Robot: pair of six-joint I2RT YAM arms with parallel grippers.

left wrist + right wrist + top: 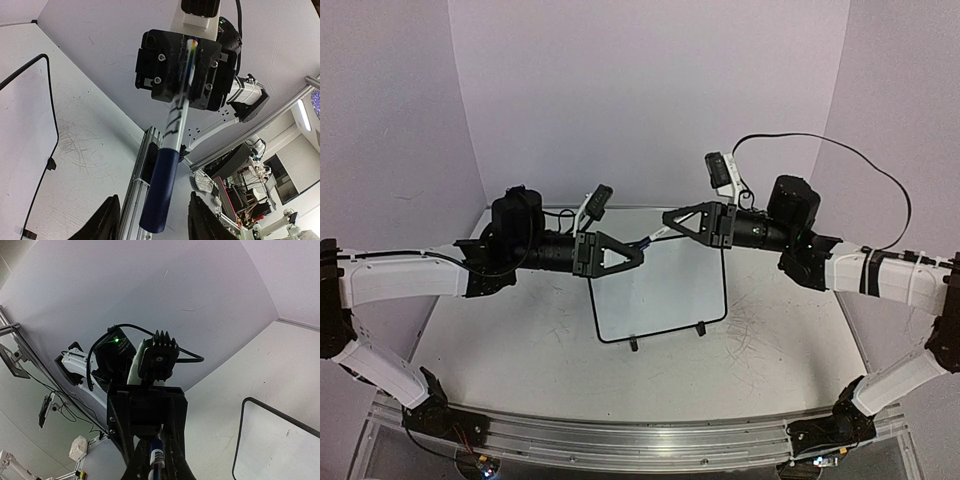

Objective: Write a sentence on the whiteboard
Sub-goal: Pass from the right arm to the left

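The whiteboard lies flat mid-table with two black clips on its near edge; its black frame also shows in the left wrist view and the right wrist view. The sentence is out of view. Both arms meet tip to tip above the board. My right gripper is shut on a marker with a white body. The marker's dark blue cap points into my left gripper. That gripper is open, its black fingers standing on either side of the cap with a gap on each side.
An aluminium rail runs along the near edge of the table between the arm bases. The tabletop carries faint grey scribble marks. White walls close off the back and both sides.
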